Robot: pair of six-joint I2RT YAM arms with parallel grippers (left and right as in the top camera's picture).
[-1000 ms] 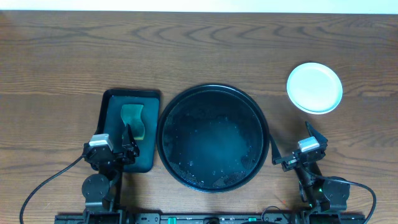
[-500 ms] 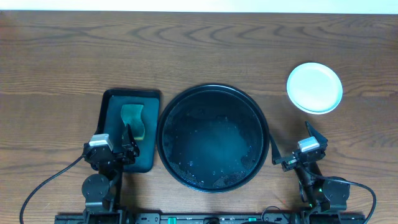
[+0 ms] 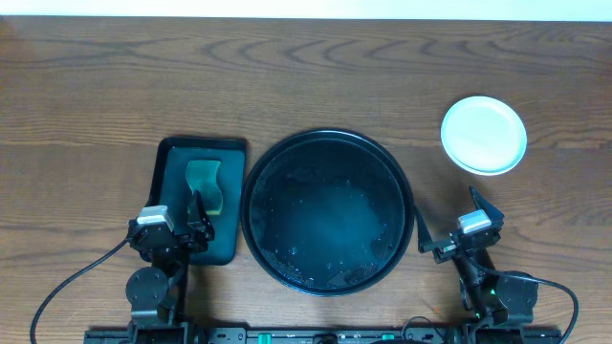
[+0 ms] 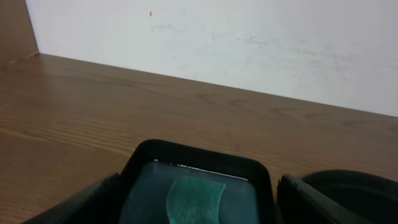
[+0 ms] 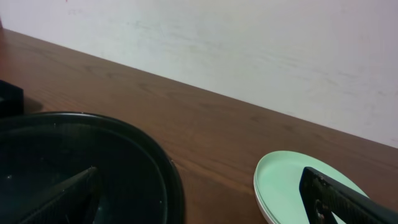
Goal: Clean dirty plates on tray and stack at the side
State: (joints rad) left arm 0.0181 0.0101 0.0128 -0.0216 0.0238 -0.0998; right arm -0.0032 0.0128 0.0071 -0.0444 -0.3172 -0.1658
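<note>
Overhead: plates [image 3: 483, 135] stacked on the table right of the tray [image 3: 327, 134], beyond the right gripper [image 3: 448, 218]; left gripper [image 3: 184, 215] over the green tray [image 3: 203, 143]. Left wrist: fingers [image 4: 81, 199] wide apart, empty. Right wrist: fingers [image 5: 348, 196] wide apart, empty, plates off to the right, partly behind the right finger.

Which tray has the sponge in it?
The smaller dark-green rectangular tray, on the left, holds the green sponge. The large round black tray beside it holds no sponge and no plates.
</note>
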